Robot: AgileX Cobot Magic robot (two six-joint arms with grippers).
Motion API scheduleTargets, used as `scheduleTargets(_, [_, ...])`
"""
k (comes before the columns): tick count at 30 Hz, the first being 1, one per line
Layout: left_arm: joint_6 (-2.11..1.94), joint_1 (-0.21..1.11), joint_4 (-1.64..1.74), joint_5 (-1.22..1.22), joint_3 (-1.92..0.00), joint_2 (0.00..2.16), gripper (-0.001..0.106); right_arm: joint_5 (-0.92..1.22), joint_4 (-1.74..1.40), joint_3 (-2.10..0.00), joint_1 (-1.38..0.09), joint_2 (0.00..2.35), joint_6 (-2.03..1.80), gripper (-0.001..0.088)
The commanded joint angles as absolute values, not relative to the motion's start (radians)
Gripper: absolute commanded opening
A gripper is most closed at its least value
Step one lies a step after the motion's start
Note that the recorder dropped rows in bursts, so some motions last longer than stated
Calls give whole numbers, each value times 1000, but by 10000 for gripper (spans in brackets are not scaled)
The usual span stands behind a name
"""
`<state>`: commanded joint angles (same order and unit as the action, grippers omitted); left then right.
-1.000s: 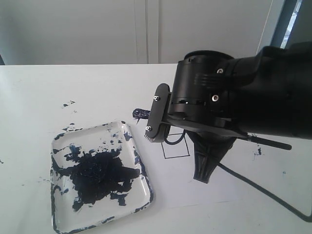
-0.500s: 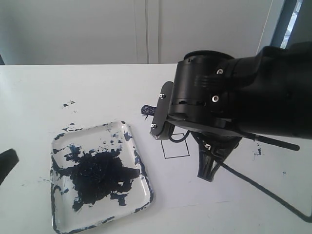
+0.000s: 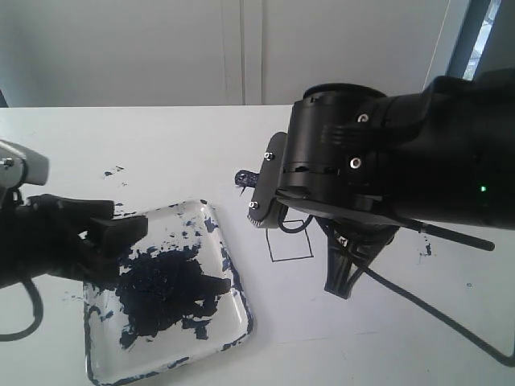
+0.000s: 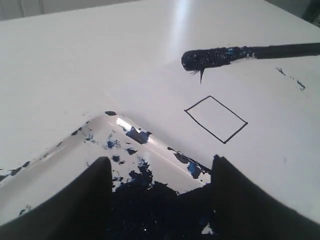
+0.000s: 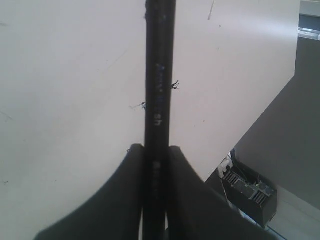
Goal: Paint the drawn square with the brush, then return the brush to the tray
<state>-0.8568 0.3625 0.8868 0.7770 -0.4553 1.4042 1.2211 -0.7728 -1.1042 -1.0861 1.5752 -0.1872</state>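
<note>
White tabletop (image 3: pixel 161 145), dark paint specks scattered. Square clear-white plastic tray (image 3: pixel 238 301), blotched blue-black, sits on its left part. Left fingers (image 4: pixel 95 200) spread wide, empty, over the tray's paint. Small black-lined drawn square (image 4: pixel 216 119) lies just beside the tray, inside white. Right fingers (image 5: pixel 132 170) clamp the handle of a long thin black paintbrush (image 4: pixel 235 54); its paint-loaded bristles hang near the square, outside the outline.
</note>
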Motion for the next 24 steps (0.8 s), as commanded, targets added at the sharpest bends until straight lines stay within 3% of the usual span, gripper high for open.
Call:
scheduleTargets(5, [-940, 375, 1026, 789, -560, 1520, 618, 1221, -773, -1104, -1086, 1575, -202, 0])
scheduleTargets(13, [-960, 529, 1169, 677, -701, 1622, 618, 1221, -771, -1104, -1086, 1575, -213, 0])
scheduleTargets(24, [-948, 536, 1130, 889, -710, 1623, 618, 1221, -769, -1104, -1086, 1575, -231, 0])
